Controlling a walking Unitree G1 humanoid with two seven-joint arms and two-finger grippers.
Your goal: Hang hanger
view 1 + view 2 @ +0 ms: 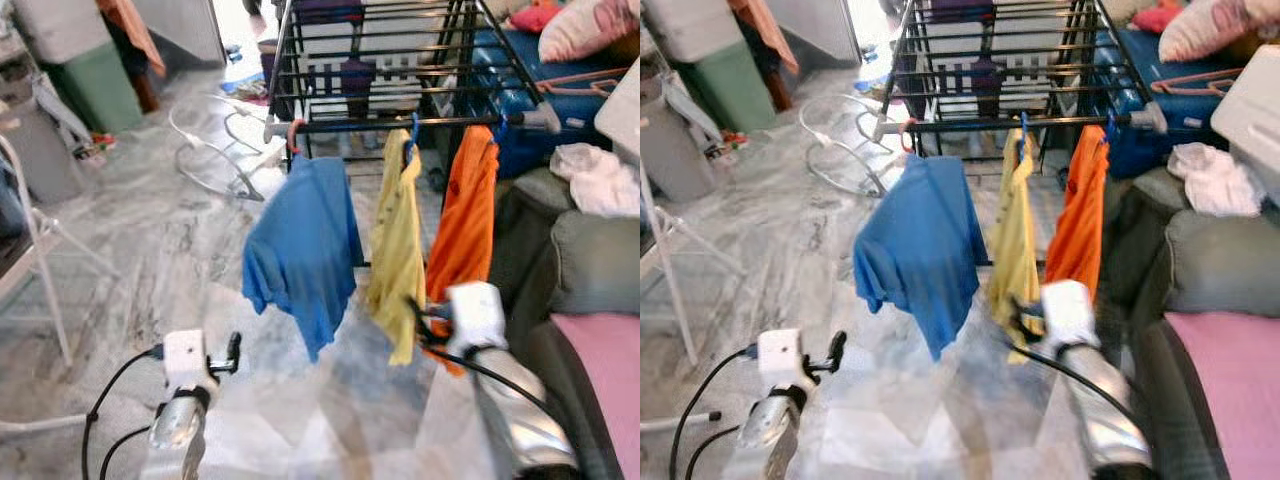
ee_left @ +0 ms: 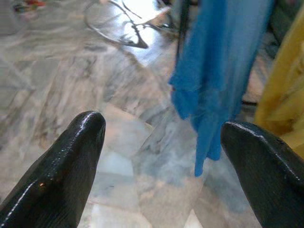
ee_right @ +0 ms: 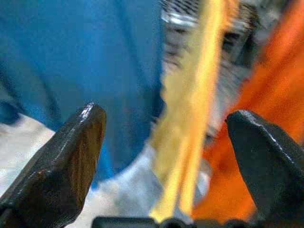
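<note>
A black drying rack (image 1: pixel 400 125) stands ahead on the marble floor. From its front rail hang a blue shirt (image 1: pixel 300 250) on a red hanger (image 1: pixel 293 135), a yellow shirt (image 1: pixel 395 240) on a blue hanger (image 1: pixel 412 135), and an orange shirt (image 1: pixel 465 220). My right gripper (image 1: pixel 425 325) is open and empty, close in front of the lower hems of the yellow (image 3: pixel 199 95) and orange (image 3: pixel 270 71) shirts. My left gripper (image 1: pixel 232 352) is open and empty, low and to the left of the blue shirt (image 2: pixel 213 71), over bare floor.
A grey sofa (image 1: pixel 590 260) with a pink cushion (image 1: pixel 610 370) and white cloth (image 1: pixel 600 175) crowds the right side. Behind the rack lies a blue suitcase (image 1: pixel 520 100) bearing a spare hanger (image 1: pixel 590 80). Loose wire hangers (image 1: pixel 215 150) lie on the floor; a white frame (image 1: pixel 40 250) stands left.
</note>
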